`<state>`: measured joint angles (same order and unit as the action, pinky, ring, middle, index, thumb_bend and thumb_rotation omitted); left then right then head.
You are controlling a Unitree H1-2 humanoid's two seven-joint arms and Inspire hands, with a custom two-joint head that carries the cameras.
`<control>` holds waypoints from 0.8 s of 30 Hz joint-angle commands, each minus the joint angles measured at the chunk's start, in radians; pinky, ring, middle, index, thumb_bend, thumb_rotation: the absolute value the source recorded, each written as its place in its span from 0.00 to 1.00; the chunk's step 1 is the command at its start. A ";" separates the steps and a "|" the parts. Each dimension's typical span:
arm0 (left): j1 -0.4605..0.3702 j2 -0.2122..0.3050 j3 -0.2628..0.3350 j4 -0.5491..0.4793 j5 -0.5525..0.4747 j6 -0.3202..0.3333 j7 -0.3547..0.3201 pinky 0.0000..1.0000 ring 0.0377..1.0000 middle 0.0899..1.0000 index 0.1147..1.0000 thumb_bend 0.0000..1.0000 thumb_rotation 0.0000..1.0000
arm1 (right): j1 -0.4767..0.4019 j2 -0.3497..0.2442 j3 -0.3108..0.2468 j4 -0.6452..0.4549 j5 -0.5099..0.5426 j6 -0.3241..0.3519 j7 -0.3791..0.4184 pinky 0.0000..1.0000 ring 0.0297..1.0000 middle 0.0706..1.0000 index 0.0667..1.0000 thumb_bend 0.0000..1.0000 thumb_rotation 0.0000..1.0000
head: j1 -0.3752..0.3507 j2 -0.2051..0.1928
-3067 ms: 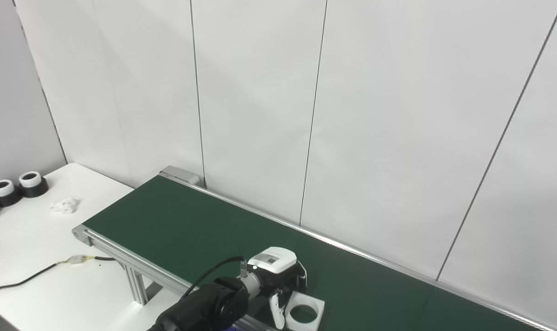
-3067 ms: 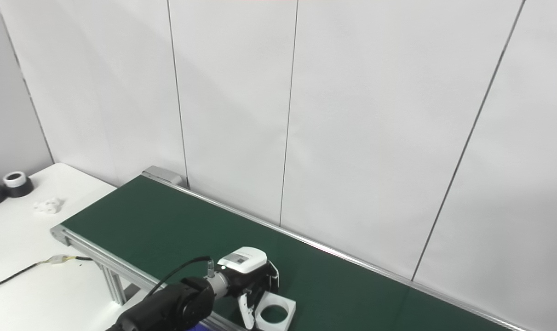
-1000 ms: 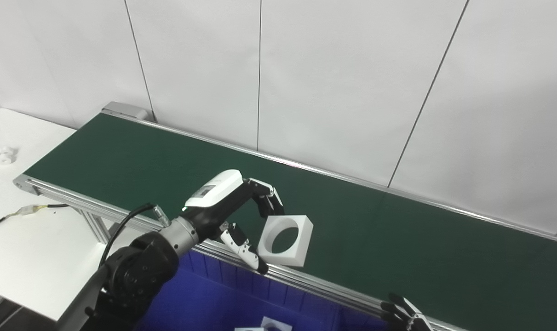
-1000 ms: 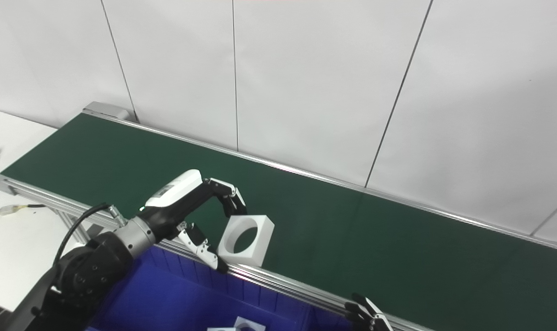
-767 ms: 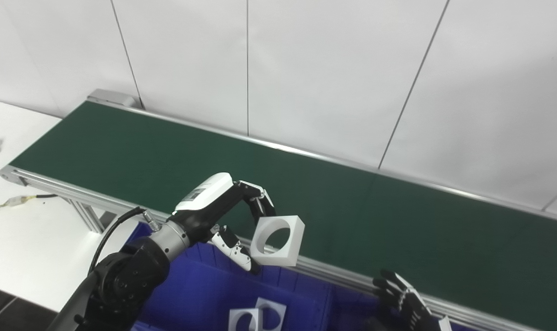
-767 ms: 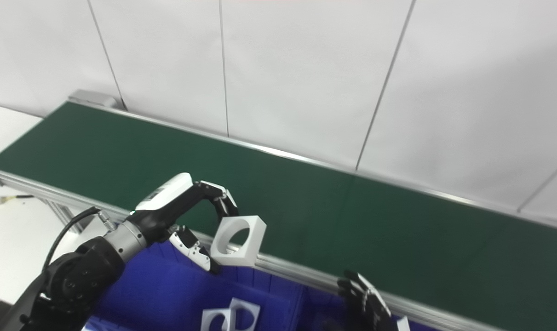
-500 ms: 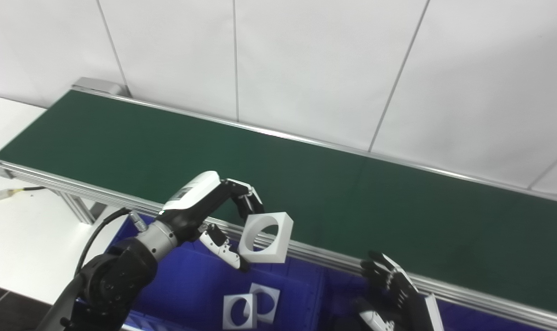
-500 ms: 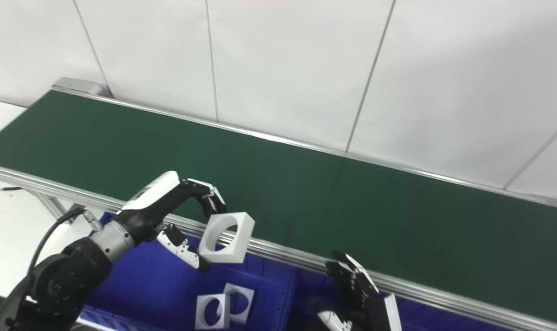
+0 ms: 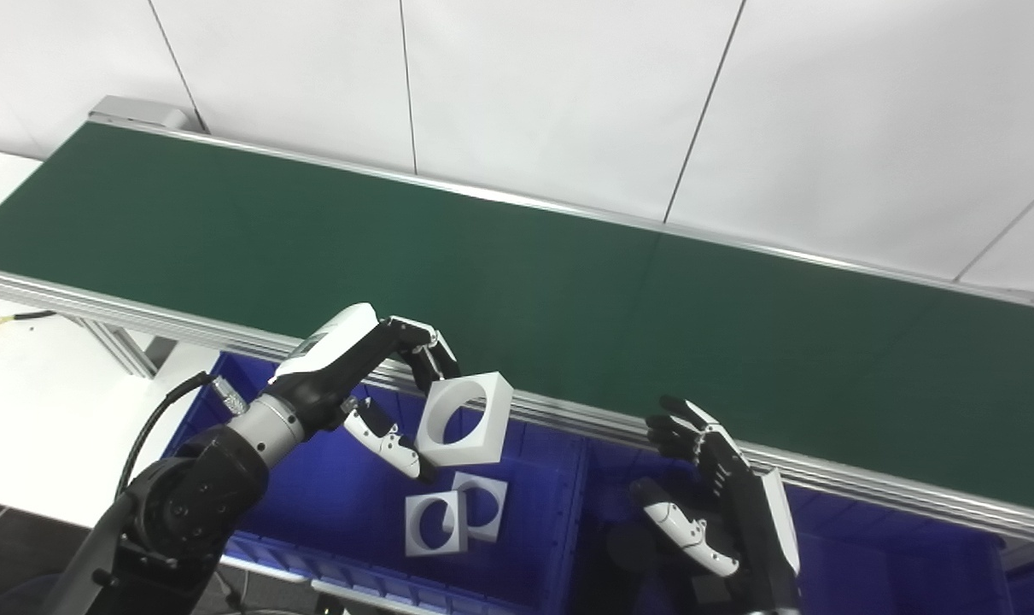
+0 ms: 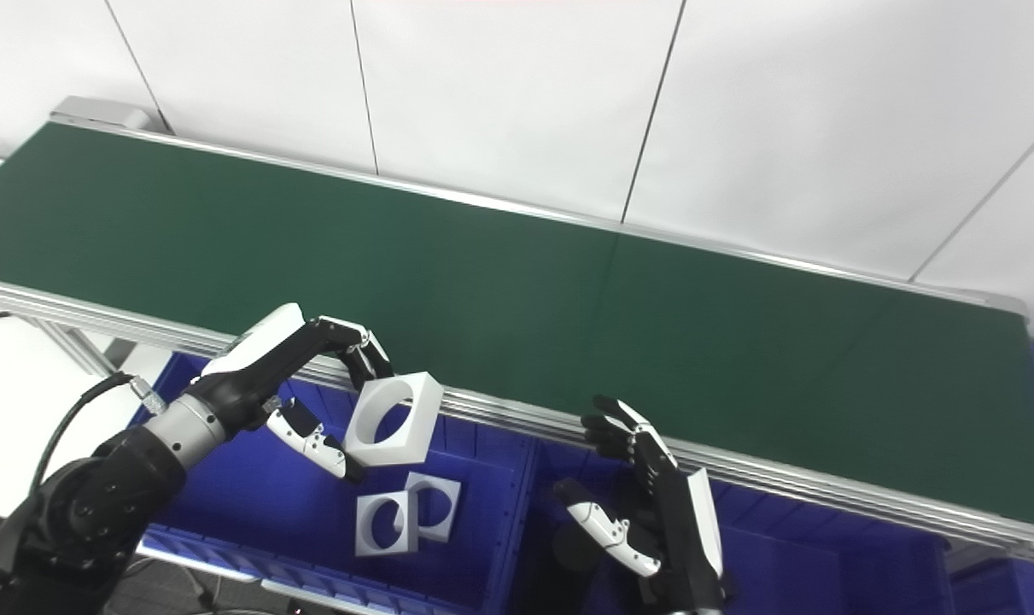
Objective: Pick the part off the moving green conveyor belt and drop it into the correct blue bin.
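The white square part [image 9: 465,408] with a round hole is hanging at lower centre, pinched by the left robot hand [image 9: 378,376] over the blue bin [image 9: 534,521], just clear of the conveyor belt [image 9: 499,273] rail. Two similar parts [image 9: 455,517] are lying below. The right robot hand [image 9: 713,495] is waiting empty, fingers spread, apparently above the neighbouring bin, its wrist cut off by the frame's bottom edge.

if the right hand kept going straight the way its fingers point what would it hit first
Likely the conveyor's metal side rail. The right hand is open over a blue bin, fingers aimed up toward the green belt, with nothing visible between. Depth is unclear, so it might pass over the rail onto the belt.
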<state>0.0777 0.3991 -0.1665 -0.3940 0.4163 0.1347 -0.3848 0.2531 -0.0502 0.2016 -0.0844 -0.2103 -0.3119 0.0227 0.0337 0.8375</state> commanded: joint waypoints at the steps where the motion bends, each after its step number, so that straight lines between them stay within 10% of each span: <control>1: -0.011 0.024 0.003 -0.005 -0.011 -0.027 0.003 0.66 0.53 0.42 0.43 0.52 0.00 | -0.006 0.013 0.002 -0.046 -0.003 0.007 0.000 0.71 0.71 0.73 0.80 0.63 0.49 | -0.002 0.010; 24: -0.026 0.023 -0.106 0.264 0.114 -0.158 0.033 0.62 0.51 0.43 0.42 0.52 0.00 | -0.009 0.017 0.001 -0.069 -0.003 0.029 0.002 0.68 0.70 0.72 0.81 0.63 0.50 | -0.004 0.034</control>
<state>0.0813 0.4163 -0.2707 -0.1198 0.5200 -0.0060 -0.3687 0.2531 -0.0419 0.2025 -0.1144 -0.2197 -0.2775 0.0227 0.0291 0.8713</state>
